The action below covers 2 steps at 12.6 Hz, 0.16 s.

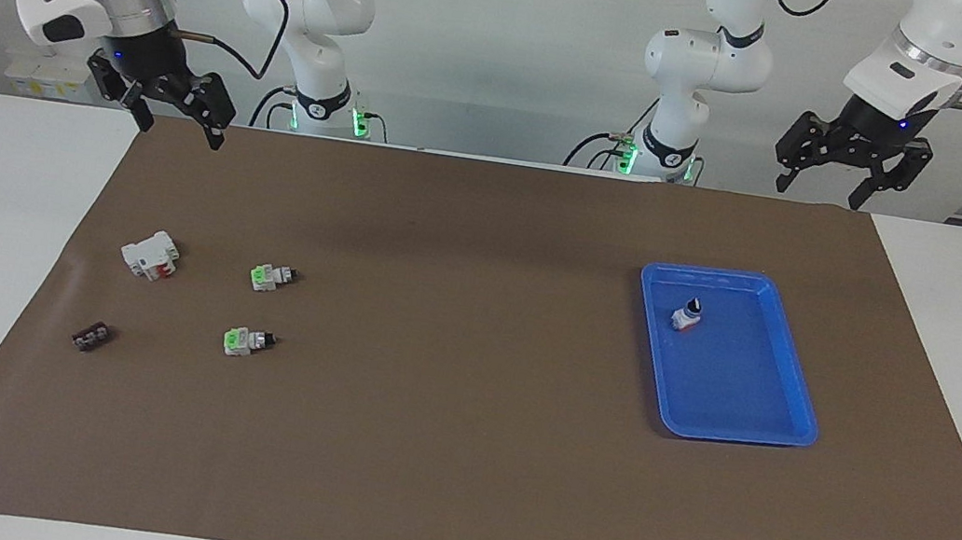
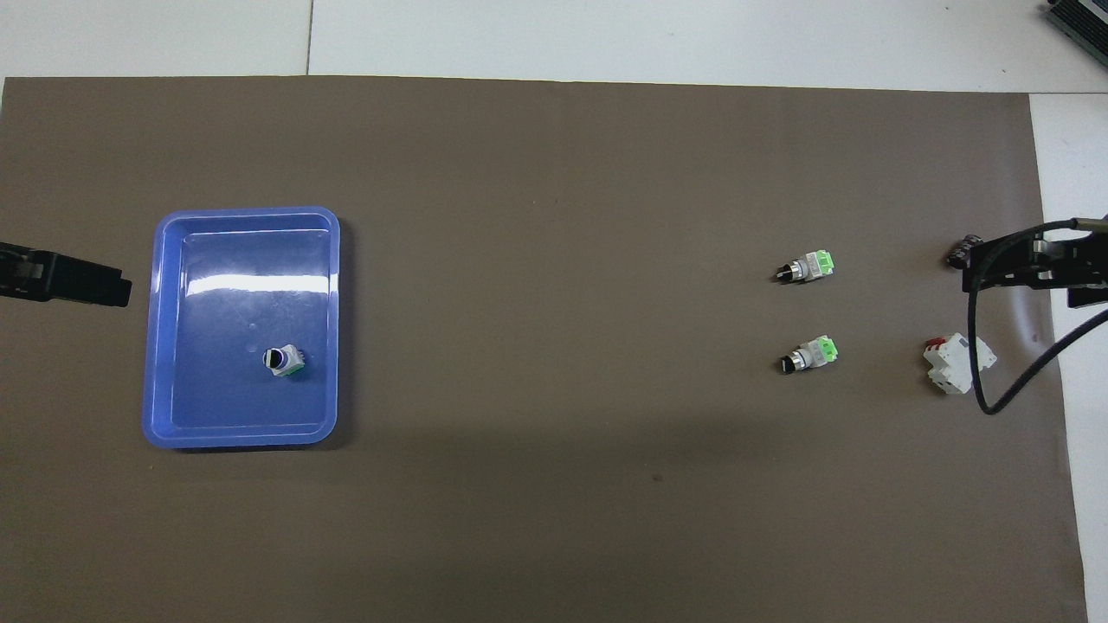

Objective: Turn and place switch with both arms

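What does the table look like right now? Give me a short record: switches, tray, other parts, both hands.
switch in tray: one, standing knob end up in the blue tray
switches on mat: two, lying on their sides at the right arm's end; nearer one, farther one
other parts: white block with a red part; small black piece
left hand: open, empty, raised over the mat's tray end
right hand: open, empty, raised over the mat's switch end
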{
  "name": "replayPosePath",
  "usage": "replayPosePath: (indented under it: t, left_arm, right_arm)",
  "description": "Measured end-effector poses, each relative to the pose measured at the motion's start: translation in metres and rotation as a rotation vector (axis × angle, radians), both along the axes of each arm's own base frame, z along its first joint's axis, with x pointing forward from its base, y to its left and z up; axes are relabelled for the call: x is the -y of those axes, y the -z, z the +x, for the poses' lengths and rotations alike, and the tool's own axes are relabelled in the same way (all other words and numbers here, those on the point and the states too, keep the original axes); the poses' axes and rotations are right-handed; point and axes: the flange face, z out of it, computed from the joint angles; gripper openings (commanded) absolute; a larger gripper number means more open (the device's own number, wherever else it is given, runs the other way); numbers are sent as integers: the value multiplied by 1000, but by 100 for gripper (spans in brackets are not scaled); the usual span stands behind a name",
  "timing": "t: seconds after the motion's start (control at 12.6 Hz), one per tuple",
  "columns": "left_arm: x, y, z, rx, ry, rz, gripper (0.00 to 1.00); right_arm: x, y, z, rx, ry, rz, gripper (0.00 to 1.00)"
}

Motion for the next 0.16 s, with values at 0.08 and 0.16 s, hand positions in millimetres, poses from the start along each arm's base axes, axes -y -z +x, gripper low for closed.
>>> replayPosePath:
  t: [0.08,0.16]
  left_arm:
    - [-1,2,0,-9,-1,1,100]
    - [-1,3,-1,-15,-1,1,100]
  right_arm:
    - [0,0,0,-1,0,0,100]
    - [0,1,0,-2,0,0,100]
